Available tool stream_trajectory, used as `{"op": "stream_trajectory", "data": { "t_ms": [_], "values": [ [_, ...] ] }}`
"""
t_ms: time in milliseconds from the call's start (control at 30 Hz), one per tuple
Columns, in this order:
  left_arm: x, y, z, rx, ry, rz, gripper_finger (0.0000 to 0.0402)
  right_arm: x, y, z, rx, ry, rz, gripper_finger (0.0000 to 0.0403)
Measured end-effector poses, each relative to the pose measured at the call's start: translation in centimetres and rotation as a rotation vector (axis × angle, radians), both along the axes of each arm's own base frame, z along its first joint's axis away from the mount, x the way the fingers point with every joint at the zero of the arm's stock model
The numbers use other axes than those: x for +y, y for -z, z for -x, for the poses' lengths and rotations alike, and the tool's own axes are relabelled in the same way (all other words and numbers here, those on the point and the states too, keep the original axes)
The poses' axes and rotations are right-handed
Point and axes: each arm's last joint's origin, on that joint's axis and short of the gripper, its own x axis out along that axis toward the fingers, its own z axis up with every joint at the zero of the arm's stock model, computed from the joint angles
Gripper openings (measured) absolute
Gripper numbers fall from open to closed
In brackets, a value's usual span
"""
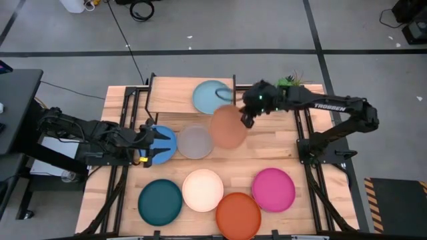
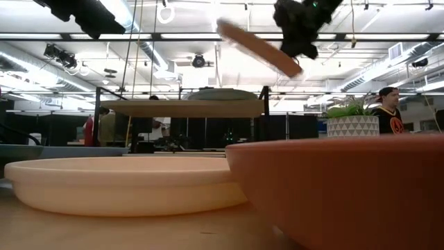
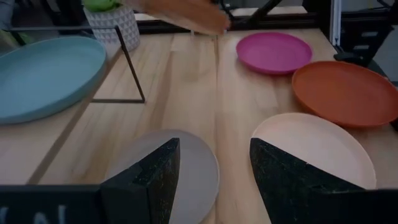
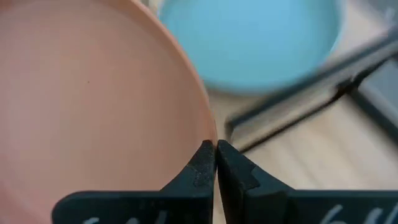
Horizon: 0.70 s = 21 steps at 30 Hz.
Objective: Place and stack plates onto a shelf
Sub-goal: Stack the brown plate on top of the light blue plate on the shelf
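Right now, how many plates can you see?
8: light blue on the shelf; peach lifted by the right end effector; blue, grey, teal, cream, orange, magenta on the table.

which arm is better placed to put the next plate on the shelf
Right. Its gripper is shut on the peach plate, held in the air beside the shelf, by the light blue plate. The left gripper is open and empty, over the blue plate.

The shelf (image 1: 175, 96) carries the light blue plate (image 1: 211, 96).
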Motion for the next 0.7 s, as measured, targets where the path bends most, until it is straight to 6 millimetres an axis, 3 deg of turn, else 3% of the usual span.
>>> {"op": "stream_trajectory", "data": {
  "t_ms": [133,267,467,700],
  "values": [
    [0.0,0.0,0.0,0.001,0.000,-0.002,0.0203,-1.8,-2.8,-1.4,-0.048,-0.009,0.073,0.0012],
    [0.0,0.0,0.0,0.001,-0.003,0.004,0.0203,-4.3,-3.9,-3.6,-0.028,-0.002,0.103,0.0012],
    [0.0,0.1,0.0,0.006,-0.006,0.011,0.0203,-8.2,-4.2,-7.1,-0.007,-0.024,0.123,0.0012],
    [0.0,0.2,0.1,0.020,-0.012,0.025,0.0203,-13.2,-2.7,-7.9,0.063,0.024,0.063,0.0012]
  ]
}}
